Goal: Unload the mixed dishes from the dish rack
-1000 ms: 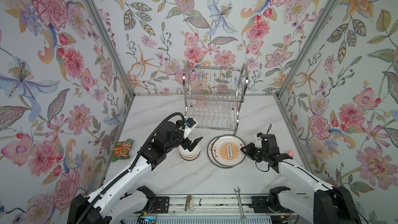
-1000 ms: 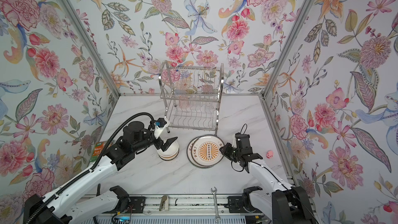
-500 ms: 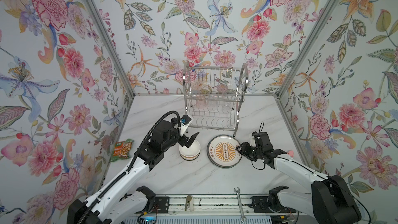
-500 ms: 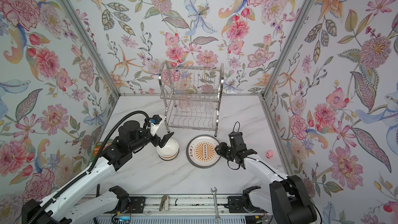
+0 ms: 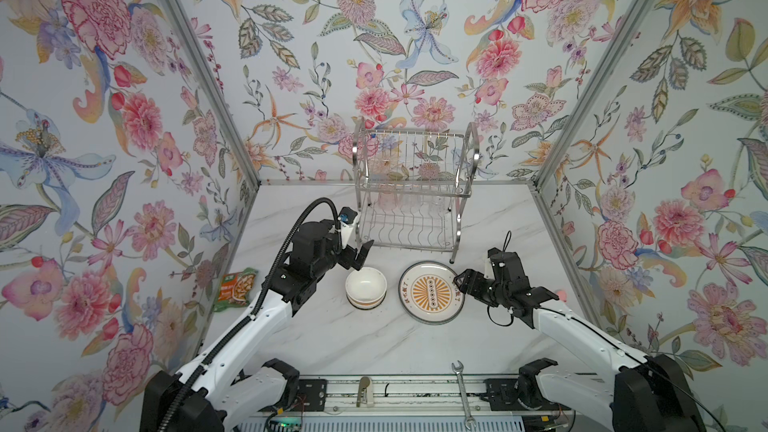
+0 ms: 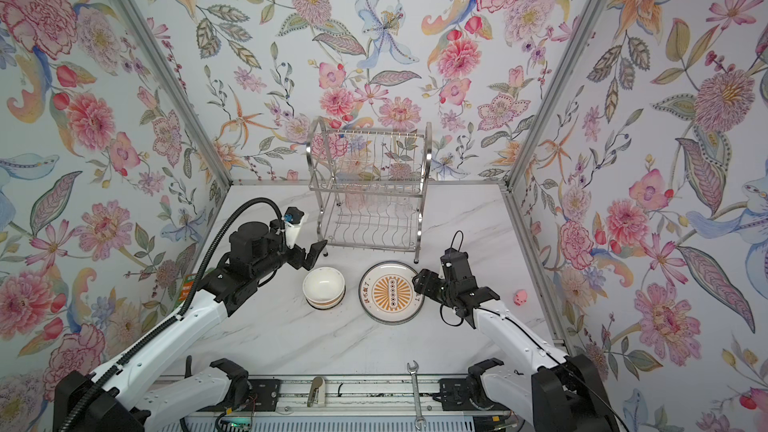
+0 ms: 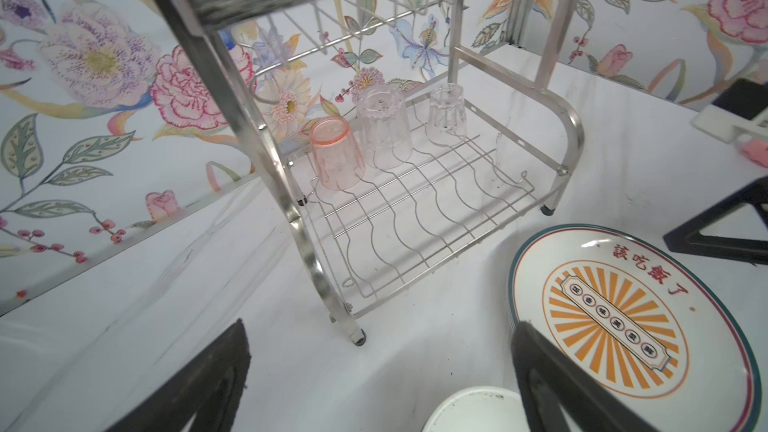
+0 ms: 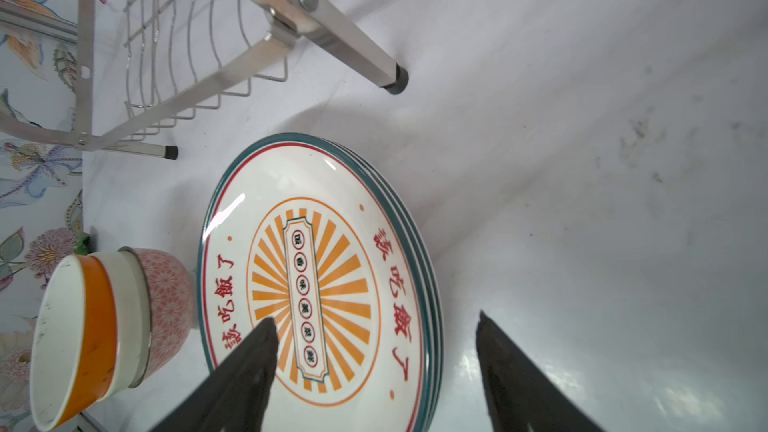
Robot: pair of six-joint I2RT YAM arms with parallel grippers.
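Marble tabletop between floral walls. Left gripper spread wide, empty, above stacked bowls just near of the dish rack. Left on the lower tier's far side, mouth down: pink tumbler, two clear tumblers. Right gripper open astride the sunburst plate stack, gripping nothing; plate step seemingly finished. Next, probably: reaching past the frame for tumblers. Clear glass barely legible from above; plate count uncertain.
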